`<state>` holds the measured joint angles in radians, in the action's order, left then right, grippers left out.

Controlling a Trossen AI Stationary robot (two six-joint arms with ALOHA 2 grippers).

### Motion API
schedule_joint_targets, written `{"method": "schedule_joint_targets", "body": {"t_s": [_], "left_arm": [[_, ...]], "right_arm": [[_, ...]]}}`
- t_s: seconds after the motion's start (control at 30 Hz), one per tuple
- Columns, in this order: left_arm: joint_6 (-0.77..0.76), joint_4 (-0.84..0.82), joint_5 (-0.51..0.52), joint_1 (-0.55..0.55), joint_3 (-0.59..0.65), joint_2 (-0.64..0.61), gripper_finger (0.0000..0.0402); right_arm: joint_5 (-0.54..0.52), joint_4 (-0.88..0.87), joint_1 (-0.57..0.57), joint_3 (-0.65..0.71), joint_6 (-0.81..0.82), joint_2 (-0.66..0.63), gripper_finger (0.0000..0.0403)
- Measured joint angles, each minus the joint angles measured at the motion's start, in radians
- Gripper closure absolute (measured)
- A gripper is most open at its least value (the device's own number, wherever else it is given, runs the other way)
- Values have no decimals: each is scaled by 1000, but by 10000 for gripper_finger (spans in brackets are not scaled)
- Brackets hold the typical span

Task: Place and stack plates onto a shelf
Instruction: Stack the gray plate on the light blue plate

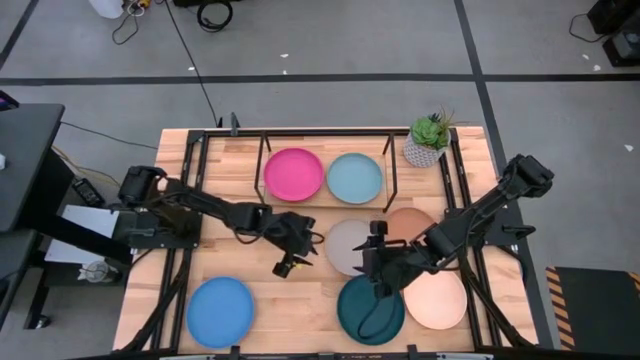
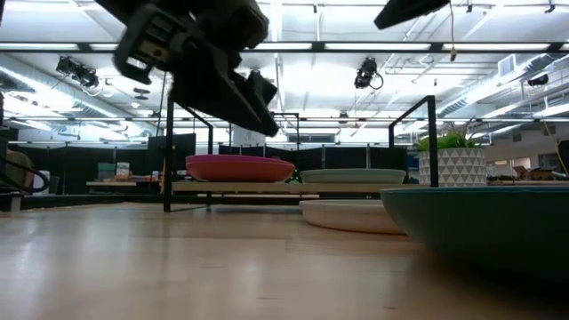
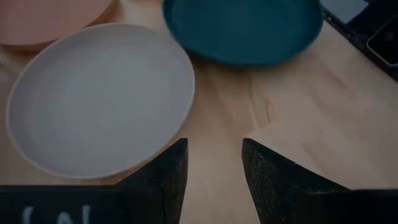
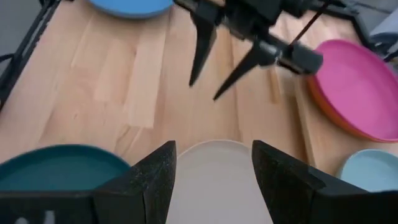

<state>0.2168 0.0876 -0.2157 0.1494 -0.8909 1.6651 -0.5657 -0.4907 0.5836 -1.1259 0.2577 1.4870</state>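
On the shelf [image 1: 390, 165] a magenta plate [image 1: 294, 174] lies on an orange plate [image 4: 323, 118], with a pale aqua plate [image 1: 355, 178] beside them. On the table lie the light grey plate [image 1: 345, 245], terracotta plate [image 1: 408, 220], cream-peach plate [image 1: 437, 300], dark teal plate [image 1: 370, 312] and blue plate [image 1: 220, 312]. My left gripper [image 1: 297, 258] hovers open just left of the grey plate [image 3: 99, 99]. My right gripper [image 4: 214, 149] is open over the grey plate's right part [image 4: 214, 180], pointing toward the left gripper [image 4: 224, 62].
A potted plant [image 1: 428, 140] stands at the shelf's right end. Black rails [image 1: 195, 200] run along the table's left and right sides. Bare wood [image 1: 290, 310] lies between the blue and dark teal plates. In the low view the dark teal plate [image 2: 480, 222] fills the right foreground.
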Motion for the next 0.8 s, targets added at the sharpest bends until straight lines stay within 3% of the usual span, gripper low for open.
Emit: {"method": "schedule_joint_targets", "body": {"t_s": [0.3,0.43,0.57,0.8], "left_arm": [[102,135,8,-16,-64,172,247],[151,89,13,-17,-155,251,247],[201,-57,10,-17,-248,314,247],[241,-133,43,-17,-297,377,263]], "right_arm": [[-70,3,30,0,23,-3,186],[-70,-1,29,0,39,-3,186],[-70,1,33,0,46,-2,186],[-72,3,37,0,47,-2,186]]}}
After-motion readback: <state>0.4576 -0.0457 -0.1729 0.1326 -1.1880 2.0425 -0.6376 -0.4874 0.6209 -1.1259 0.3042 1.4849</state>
